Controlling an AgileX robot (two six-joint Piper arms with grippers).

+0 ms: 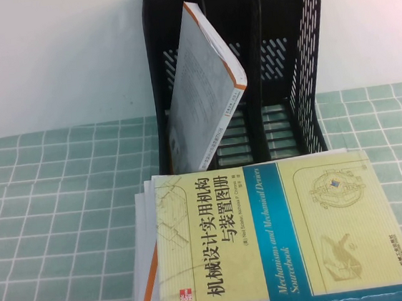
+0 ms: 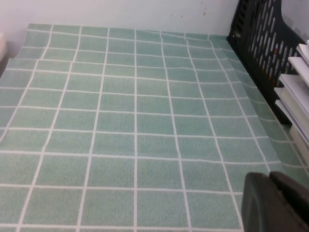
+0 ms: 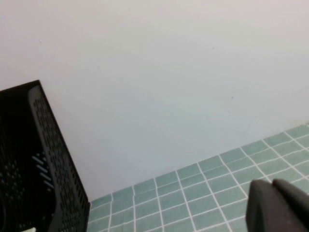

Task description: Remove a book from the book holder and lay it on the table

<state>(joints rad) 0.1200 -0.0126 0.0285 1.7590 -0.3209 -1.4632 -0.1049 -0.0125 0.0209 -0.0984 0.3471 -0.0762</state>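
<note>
yellow book [image 1: 282, 235] flat atop another — right hand [image 3: 277, 205] together, left hand [image 2: 275, 203] state unclear

The pale green, white-gridded cloth bench [image 1: 56, 209] lies bare to the left of the tall black perforated book holder [image 1: 306, 60], leaving wide passage there, and a narrower bare strip runs along its right side. In front of the holder, the large pale yellow book with the blue-teal spine [image 1: 282, 235] blocks the near middle, lying over white books with orange edges [image 1: 147, 271]. A thin white-grey book with an orange spine [image 1: 205, 85] leans in the holder's left compartment; the other compartments stand open.
</note>
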